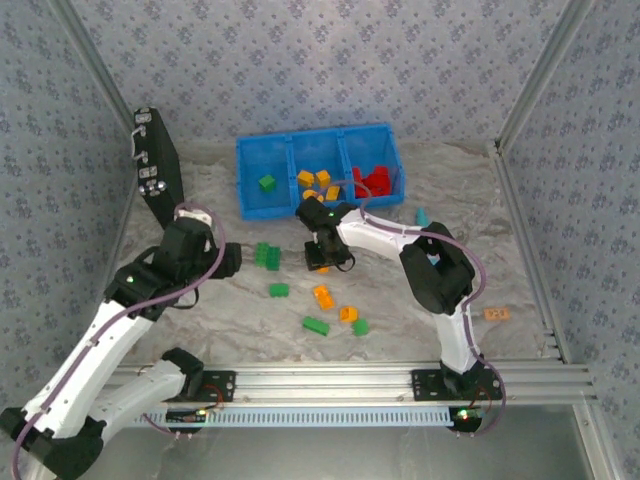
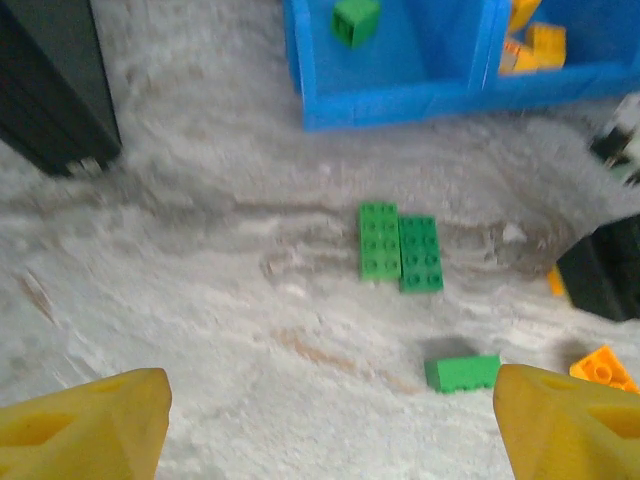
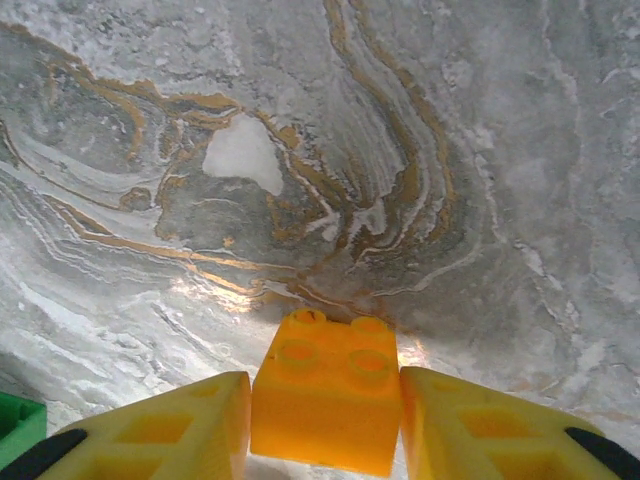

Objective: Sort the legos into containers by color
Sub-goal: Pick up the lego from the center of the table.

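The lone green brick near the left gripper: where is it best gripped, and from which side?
Probably across its narrow width, on the two long side walls, coming down from above: the lone green brick lies flat and apart, with bare table along both long sides.

legos (image 2: 400,252) — green, orange, red | containers (image 2: 400,100) — blue | table (image 3: 300,150) grey marble, brown-veined
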